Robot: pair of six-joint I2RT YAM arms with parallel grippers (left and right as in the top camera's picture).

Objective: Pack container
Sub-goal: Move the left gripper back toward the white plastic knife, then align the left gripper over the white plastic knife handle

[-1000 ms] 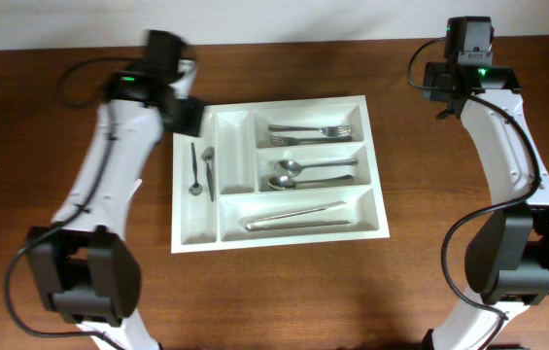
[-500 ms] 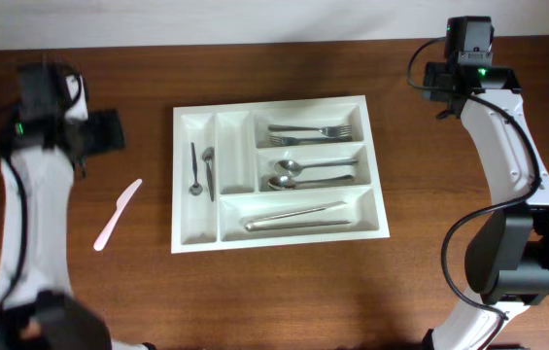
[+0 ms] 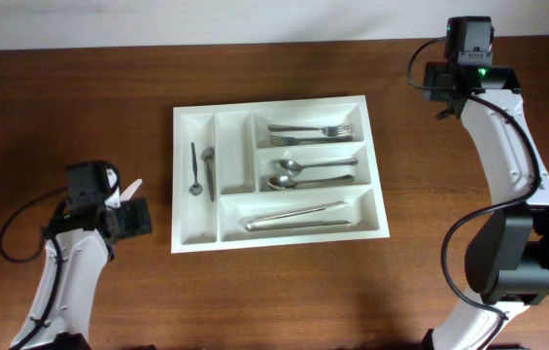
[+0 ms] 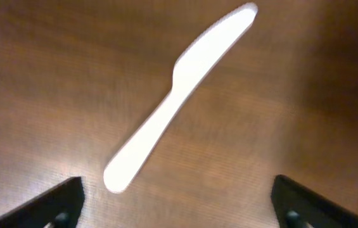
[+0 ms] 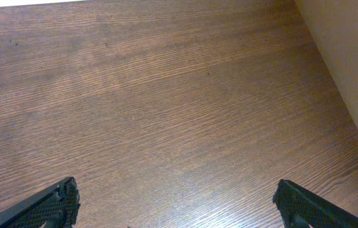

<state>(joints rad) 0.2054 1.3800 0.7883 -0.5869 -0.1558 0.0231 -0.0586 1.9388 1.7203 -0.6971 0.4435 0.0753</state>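
Dark wood-grain tabletop (image 3: 284,292) fills the overhead view. Low on the left of that view, the left gripper (image 4: 179,212) hangs over a white plastic knife. Its fingers (image 4: 55,202) are spread wide at the bottom corners of the wrist view and hold nothing. Just above them in the frame, the knife (image 4: 172,101) lies flat on the table, slanting from lower left to upper right.

At the middle of the overhead view, to the right of the knife, sits the container (image 3: 236,156). Two small utensils (image 3: 199,170) lie in its leftmost narrow slot. In its long compartments lie forks (image 3: 308,130) at the top, spoons (image 3: 303,173) in the middle and long metal pieces (image 3: 295,216) at the bottom.

At the upper right, well apart from the tray, the right gripper (image 5: 179,212) faces bare wood with its jaws fully parted and nothing between them. A pale wall (image 3: 255,19) edges the top.
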